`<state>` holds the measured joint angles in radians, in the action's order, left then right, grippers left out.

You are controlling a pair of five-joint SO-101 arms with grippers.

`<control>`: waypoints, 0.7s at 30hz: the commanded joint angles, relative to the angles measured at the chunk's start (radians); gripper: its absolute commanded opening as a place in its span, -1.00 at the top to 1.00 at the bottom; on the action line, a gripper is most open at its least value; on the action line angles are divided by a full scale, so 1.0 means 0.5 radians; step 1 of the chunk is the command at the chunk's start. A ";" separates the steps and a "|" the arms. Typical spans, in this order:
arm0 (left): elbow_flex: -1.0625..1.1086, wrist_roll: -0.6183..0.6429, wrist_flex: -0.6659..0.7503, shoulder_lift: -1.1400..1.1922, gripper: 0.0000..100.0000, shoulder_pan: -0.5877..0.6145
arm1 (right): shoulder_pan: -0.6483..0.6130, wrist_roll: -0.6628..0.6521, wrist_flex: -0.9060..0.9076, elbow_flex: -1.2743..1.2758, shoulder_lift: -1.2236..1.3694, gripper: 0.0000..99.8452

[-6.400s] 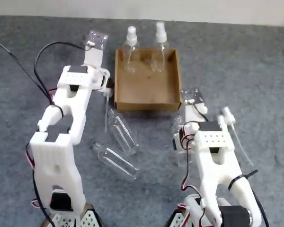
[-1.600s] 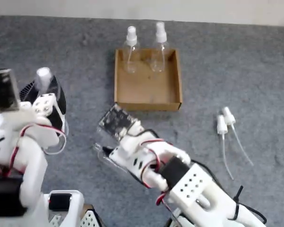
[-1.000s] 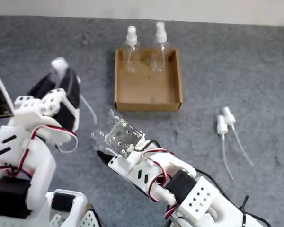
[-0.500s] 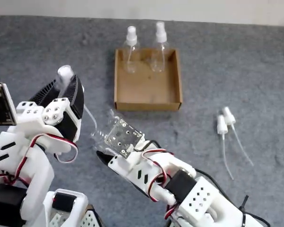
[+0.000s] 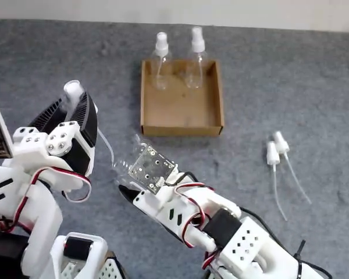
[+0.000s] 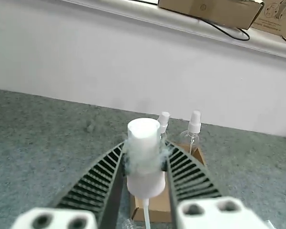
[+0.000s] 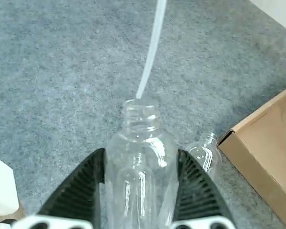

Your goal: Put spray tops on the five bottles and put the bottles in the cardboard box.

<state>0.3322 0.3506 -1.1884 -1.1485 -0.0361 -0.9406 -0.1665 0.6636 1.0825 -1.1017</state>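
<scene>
Right wrist view: right gripper [image 7: 141, 160] clamped the bottle [image 7: 140, 138] mid-body (light and slick, I judged); left gripper [image 6: 144, 155] pinched the spray top [image 6: 143, 136] by its rigid head.

White spray top [image 6: 143, 138], clear bottle [image 7: 140, 176], brown cardboard box [image 5: 180, 130], black ribbed fingers [image 6: 190, 174]

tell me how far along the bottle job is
Done: two capped bottles sit in the cardboard box. In hand: the left gripper holds a spray top, its tube tip at the mouth of the open bottle in the right gripper. Left: seat that top, cap the other two open bottles on the table, fit the two loose spray tops, box everything.
</scene>
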 commanded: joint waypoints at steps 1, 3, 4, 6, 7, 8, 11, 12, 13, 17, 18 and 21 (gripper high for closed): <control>-0.081 -0.006 -0.006 0.020 0.99 -0.051 | -0.008 0.025 -0.060 -0.011 -0.005 0.99; -0.081 -0.003 -0.009 0.017 0.99 -0.051 | -0.008 0.025 -0.060 -0.011 -0.005 0.99; -0.078 -0.003 -0.018 0.017 0.99 -0.054 | -0.008 0.025 -0.060 -0.011 -0.005 0.99; -0.078 -0.003 -0.037 0.020 0.99 -0.069 | -0.008 0.025 -0.060 -0.011 -0.005 0.99; -0.078 -0.003 -0.037 0.020 0.99 -0.109 | -0.008 0.025 -0.060 -0.011 -0.005 0.99; -0.078 -0.003 -0.037 0.020 0.99 -0.149 | -0.008 0.025 -0.060 -0.011 -0.005 0.99; -0.078 -0.003 -0.052 0.026 0.99 -0.226 | -0.008 0.025 -0.060 -0.011 -0.005 0.99; -0.078 -0.003 -0.055 0.029 0.99 -0.238 | -0.008 0.025 -0.060 -0.011 -0.005 0.99; -0.078 -0.003 -0.058 0.029 0.99 -0.235 | -0.008 0.025 -0.060 -0.011 -0.005 0.99; -0.081 -0.003 -0.052 0.020 0.99 -0.235 | -0.008 0.025 -0.060 -0.011 -0.005 0.99; -0.087 -0.003 -0.049 0.020 0.99 -0.235 | -0.008 0.025 -0.060 -0.011 -0.005 0.99; -0.161 -0.003 -0.061 0.032 0.99 -0.229 | -0.008 0.025 -0.060 -0.011 -0.005 0.99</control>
<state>0.3168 0.3506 -1.2144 -1.1485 -0.1281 -0.9390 -0.1665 0.6636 1.0825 -1.1017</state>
